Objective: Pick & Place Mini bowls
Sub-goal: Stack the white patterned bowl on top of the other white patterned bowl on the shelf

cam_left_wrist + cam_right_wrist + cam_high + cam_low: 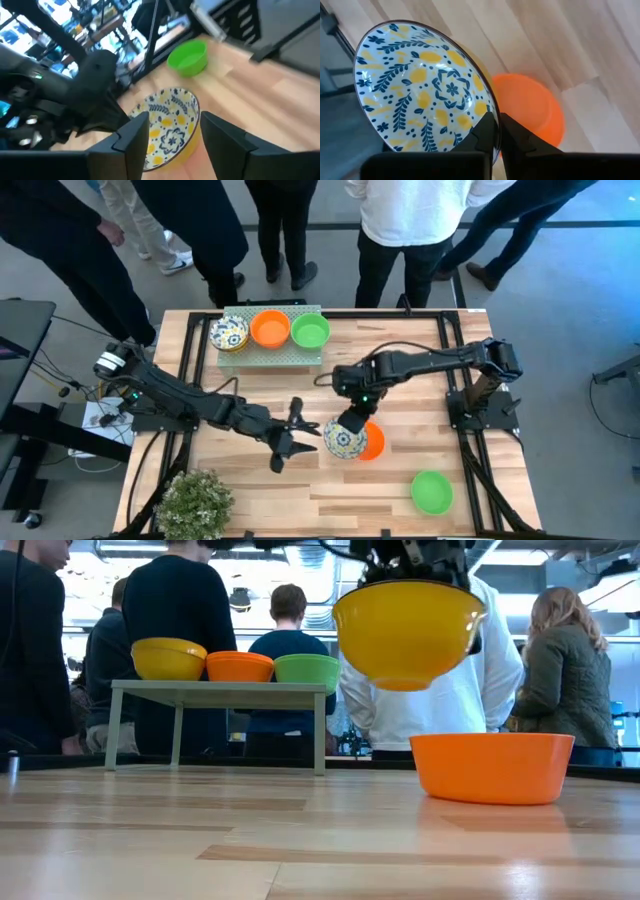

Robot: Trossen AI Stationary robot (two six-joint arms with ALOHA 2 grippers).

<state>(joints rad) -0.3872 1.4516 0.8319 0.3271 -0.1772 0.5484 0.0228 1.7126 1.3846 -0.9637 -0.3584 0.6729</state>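
Floral bowl [345, 438] hangs pinched in right gripper [352, 420] above table.

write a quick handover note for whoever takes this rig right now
Right gripper is shut on the rim of a floral bowl, held in the air above the orange bowl on the table.
Left gripper is open, empty, just beside it.
Done: three bowls on the raised shelf.
Left: the held bowl, the orange one, and the green bowl near the front right.

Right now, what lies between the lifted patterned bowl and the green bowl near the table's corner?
The orange bowl, then bare wood, seen from the high view: patterned bowl in the right tool, green bowl apart.
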